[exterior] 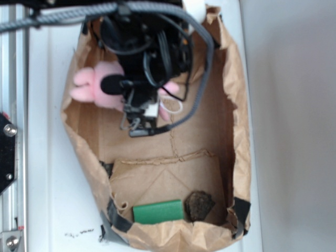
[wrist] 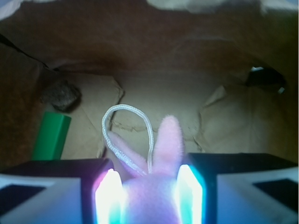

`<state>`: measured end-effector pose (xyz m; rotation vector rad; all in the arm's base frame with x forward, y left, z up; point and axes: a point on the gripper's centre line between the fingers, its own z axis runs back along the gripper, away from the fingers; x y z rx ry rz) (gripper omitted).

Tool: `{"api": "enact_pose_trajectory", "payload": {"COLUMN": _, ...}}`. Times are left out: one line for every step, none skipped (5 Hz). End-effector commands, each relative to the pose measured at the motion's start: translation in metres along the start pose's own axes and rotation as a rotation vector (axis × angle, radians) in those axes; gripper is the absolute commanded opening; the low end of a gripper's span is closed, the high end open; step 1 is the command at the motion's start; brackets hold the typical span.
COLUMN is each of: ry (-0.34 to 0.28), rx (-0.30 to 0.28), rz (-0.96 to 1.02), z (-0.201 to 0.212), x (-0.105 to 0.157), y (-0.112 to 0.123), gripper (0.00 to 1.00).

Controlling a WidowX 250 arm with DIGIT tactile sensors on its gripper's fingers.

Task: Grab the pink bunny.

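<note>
The end effector point(wrist: 150, 196) clamps the pink bunny point(wrist: 154, 186); green block point(exterior: 157, 211) and brown ball point(exterior: 200, 205) lie side by side.

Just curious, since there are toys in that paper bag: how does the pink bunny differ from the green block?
The pink bunny is fuzzy, soft and rounded; the green block is smooth, flat-sided and rectangular. The bunny has ears and a white loop; the block is plain. The bunny sits between the gripper's fingers at one end of the bag; the block lies untouched at the other end. Both rest inside the brown paper bag.
</note>
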<state>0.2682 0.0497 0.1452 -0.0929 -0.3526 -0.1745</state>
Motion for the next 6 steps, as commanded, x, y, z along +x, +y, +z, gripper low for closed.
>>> {"api": "enact_pose_trajectory", "payload": {"ry": 0.112, "rx": 0.103, "rz": -0.036, "z": 0.035, "x": 0.022, "y": -0.008, "gripper": 0.00}}
{"api": "enact_pose_trajectory", "payload": {"ry": 0.167, "rx": 0.126, "rz": -0.005, "z": 0.047, "x": 0.023, "y": -0.011, "gripper": 0.00}}
{"api": "enact_pose_trajectory", "payload": {"ry": 0.162, "rx": 0.158, "rz": -0.012, "z": 0.060, "x": 0.021, "y": -0.014, "gripper": 0.00}}
{"api": "enact_pose_trajectory", "payload": {"ry": 0.155, "rx": 0.161, "rz": -0.013, "z": 0.066, "x": 0.022, "y": -0.014, "gripper": 0.00}}
{"api": "enact_pose_trajectory", "payload": {"ry": 0.127, "rx": 0.168, "rz": -0.019, "z": 0.064, "x": 0.021, "y": -0.016, "gripper": 0.00}}
{"api": "enact_pose_trajectory", "payload": {"ry": 0.105, "rx": 0.163, "rz": -0.032, "z": 0.060, "x": 0.022, "y": -0.016, "gripper": 0.00}}
